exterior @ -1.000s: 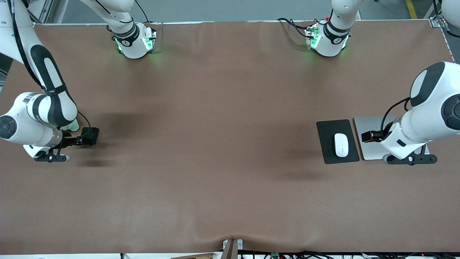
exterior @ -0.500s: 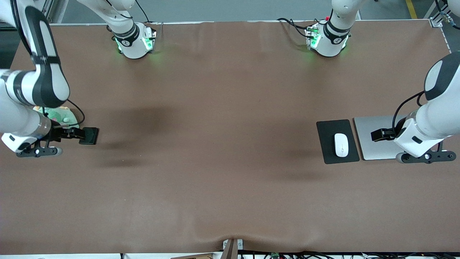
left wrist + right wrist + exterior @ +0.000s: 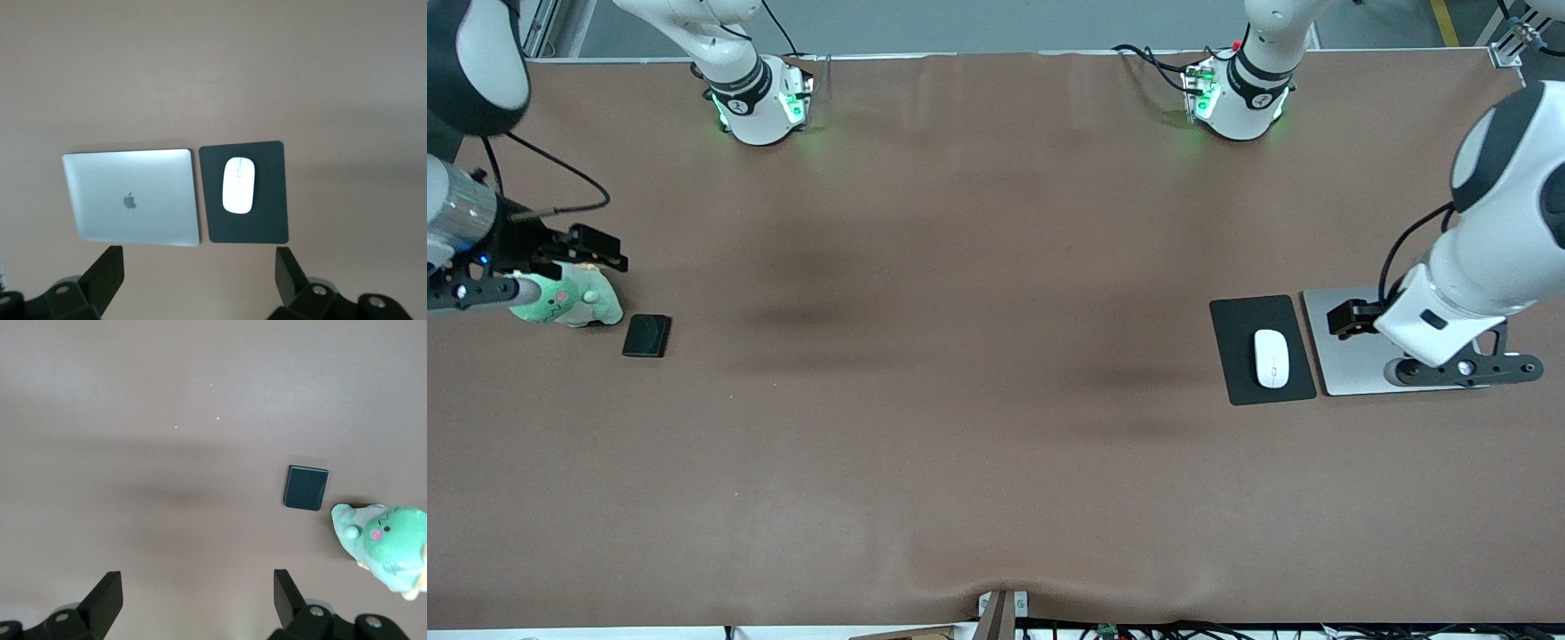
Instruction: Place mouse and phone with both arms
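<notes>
- The mouse (image 3: 1272, 358) lies on the black mouse pad (image 3: 1240, 324) beside the closed laptop (image 3: 1347, 356), long axis toward the bases; the left gripper (image 3: 200, 280), jaws apart, hangs over the laptop.
- The phone (image 3: 647, 335) lies on the table beside the green plush toy (image 3: 569, 304); the right gripper (image 3: 197, 600), jaws apart, is up over that toy.

A brown worktop (image 3: 960, 356) is carrying a black mouse pad (image 3: 1240, 356) and a closed silver laptop (image 3: 1352, 364) lying side by side at the left arm's end. At the right arm's end, the phone (image 3: 647, 336) is lying flat just beside a green plush toy (image 3: 569, 302).

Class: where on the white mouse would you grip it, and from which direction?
Probably from straight above, fingers across the two long sides of the mouse at mid-length. It lies flat on the mouse pad, and its domed top gives no hold.
</notes>
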{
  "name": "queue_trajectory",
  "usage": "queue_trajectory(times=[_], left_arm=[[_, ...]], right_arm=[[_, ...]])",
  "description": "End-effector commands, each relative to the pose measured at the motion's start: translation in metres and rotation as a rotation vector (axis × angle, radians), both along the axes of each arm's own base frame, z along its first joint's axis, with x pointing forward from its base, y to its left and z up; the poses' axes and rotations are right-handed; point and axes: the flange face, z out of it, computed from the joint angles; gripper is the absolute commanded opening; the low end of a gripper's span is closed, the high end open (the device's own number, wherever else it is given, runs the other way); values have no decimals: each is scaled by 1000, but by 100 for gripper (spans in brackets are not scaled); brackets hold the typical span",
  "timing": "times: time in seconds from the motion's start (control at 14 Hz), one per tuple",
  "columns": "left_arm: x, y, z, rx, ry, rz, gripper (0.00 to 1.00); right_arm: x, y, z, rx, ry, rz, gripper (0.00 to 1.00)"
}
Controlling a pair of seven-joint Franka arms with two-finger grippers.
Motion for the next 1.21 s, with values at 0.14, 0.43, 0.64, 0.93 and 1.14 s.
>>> queue_trajectory(times=[0.14, 0.43, 0.64, 0.93, 1.14], left_arm=[[-30, 24, 58, -77, 13, 87, 100], [-57, 52, 92, -157, 3, 64, 100], [-76, 53, 99, -151, -5, 64, 100], [-109, 56, 114, -150, -64, 61, 100], [-121, 59, 119, -147, -67, 75, 100]], right_arm=[[-8, 14, 58, -1, 29, -74, 100], [-23, 30, 73, -16, 45, -77, 100], [-26, 43, 81, -84, 22, -38, 100], [-29, 38, 91, -67, -9, -38, 100], [-26, 30, 92, -57, -35, 2, 100]])
